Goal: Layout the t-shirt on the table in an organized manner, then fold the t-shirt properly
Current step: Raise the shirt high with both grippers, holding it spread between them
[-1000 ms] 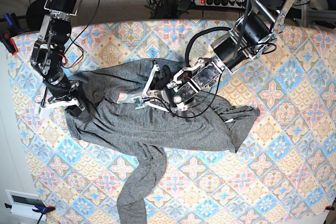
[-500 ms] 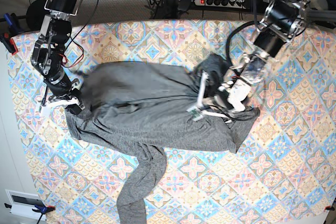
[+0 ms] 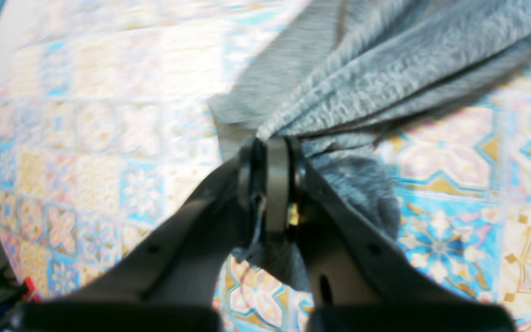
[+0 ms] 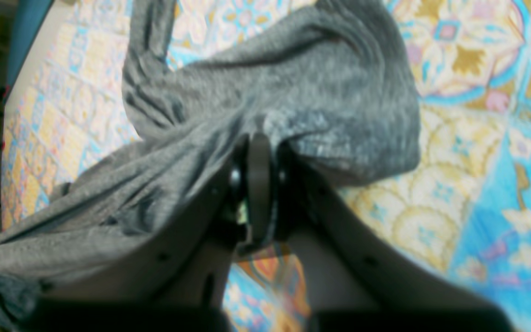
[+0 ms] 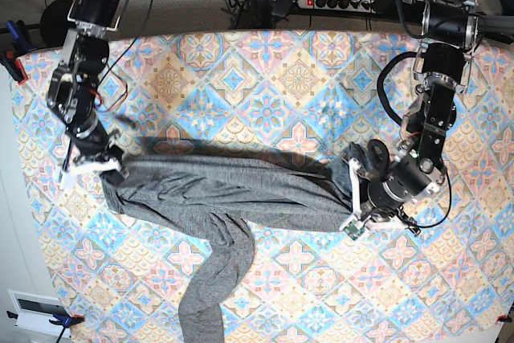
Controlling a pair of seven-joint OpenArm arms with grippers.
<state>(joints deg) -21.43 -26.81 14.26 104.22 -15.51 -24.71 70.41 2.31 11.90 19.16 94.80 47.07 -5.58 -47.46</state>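
The dark-grey t-shirt (image 5: 225, 190) lies on the patterned table (image 5: 265, 78), pulled into a long band from left to right. One long sleeve (image 5: 205, 295) trails toward the front edge. In the base view my left gripper (image 5: 356, 200) is at the band's right end, shut on bunched fabric. The left wrist view shows its jaws (image 3: 270, 147) pinching the t-shirt (image 3: 385, 69), which fans away taut. My right gripper (image 5: 111, 173) holds the band's left end. In the right wrist view it (image 4: 257, 143) is shut on gathered t-shirt cloth (image 4: 302, 92).
A power strip (image 5: 345, 2) and cables lie behind the table's far edge. Clamps (image 5: 14, 62) grip the cloth at the left edge. A white box (image 5: 32, 311) sits off the front left corner. Bare patterned cloth shows at the back (image 5: 241, 70) and front right (image 5: 385, 295).
My left gripper has swept from the middle to the right and toward the front, dragging the shirt out into a narrow stretched band. My right gripper has stayed in place.
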